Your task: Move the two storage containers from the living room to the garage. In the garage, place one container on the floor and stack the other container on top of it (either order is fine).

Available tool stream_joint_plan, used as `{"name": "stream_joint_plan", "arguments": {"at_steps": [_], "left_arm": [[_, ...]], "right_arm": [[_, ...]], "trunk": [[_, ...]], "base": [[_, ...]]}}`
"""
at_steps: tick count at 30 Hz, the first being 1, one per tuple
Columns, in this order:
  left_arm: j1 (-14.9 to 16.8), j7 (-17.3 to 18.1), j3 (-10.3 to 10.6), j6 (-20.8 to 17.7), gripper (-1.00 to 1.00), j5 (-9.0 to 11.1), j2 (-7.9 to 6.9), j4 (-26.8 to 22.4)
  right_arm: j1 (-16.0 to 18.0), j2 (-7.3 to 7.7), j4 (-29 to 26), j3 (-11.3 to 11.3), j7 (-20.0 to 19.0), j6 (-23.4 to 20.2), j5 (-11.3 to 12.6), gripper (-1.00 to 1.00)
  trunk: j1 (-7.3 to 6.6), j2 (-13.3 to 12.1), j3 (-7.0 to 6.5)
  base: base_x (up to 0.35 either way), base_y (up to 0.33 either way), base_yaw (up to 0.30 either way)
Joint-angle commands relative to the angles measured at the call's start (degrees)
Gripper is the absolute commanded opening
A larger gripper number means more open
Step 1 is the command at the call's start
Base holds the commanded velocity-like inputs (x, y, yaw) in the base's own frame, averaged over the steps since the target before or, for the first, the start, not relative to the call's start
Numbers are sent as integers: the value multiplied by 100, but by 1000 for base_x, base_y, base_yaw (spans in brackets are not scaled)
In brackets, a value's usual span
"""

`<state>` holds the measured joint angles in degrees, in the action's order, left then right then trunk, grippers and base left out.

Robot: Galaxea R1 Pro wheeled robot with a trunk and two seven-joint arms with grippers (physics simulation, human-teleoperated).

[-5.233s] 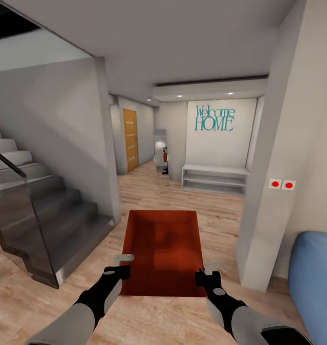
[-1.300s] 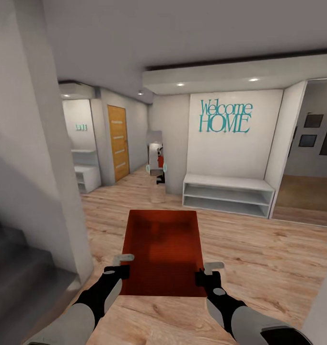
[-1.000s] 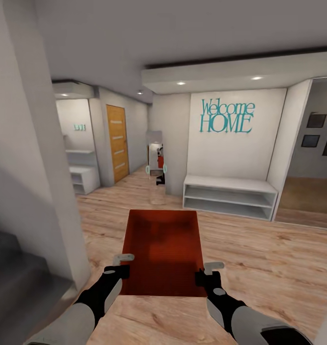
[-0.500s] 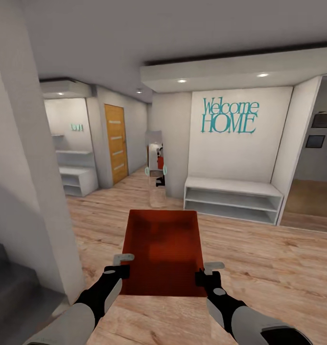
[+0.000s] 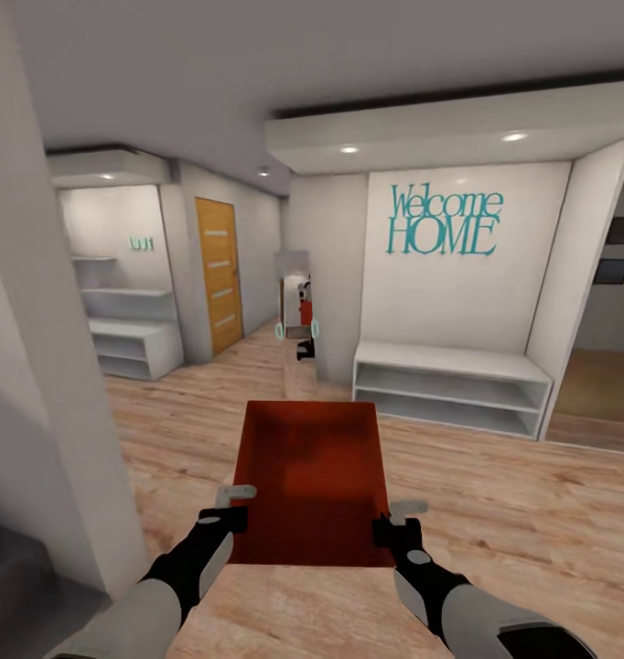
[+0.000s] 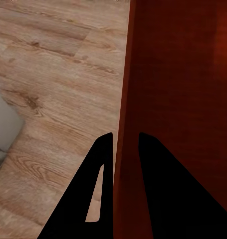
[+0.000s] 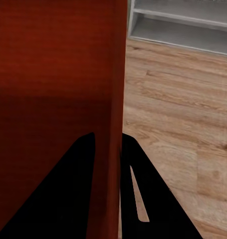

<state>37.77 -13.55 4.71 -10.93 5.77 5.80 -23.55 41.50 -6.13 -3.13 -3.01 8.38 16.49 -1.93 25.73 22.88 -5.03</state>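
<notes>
Two arms in view: light grey forearm shells tapering into glossy black wrists. Left gripper (image 5: 236, 505) and right gripper (image 5: 395, 517) carry pale grey finger tips on black bases. Up close, the fingers (image 6: 101, 199) read as flat black wedges, one slotted.

Both tools (image 5: 228, 511) (image 5: 396, 520) clamped (arms extended forward).

The storage container (image 5: 312, 480) sits between both grippers (left (image 5: 228, 506), right (image 5: 396, 519)), with the shelf bench (image 5: 451, 387) ahead-right.
</notes>
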Motion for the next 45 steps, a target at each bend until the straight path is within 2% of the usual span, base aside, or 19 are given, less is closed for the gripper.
{"name": "stream_joint_plan", "arguments": {"at_steps": [1,23,45], "left_arm": [[2,-157,-217,416,-100,-103,-9,-27],[2,-157,-217,416,-100,-103,-9,-31],[2,-157,-217,416,-100,-103,-9,-32]], "right_arm": [[-1,-3,3,274,-64,-6,-78,-100],[-1,-3,4,274,-56,3,-72,-100],[-1,-3,3,274,-56,9,-71,-100]], "trunk": [[5,4,3],[5,4,3],[5,4,3]], "base": [[322,0,0],[322,0,2],[322,0,157]]}}
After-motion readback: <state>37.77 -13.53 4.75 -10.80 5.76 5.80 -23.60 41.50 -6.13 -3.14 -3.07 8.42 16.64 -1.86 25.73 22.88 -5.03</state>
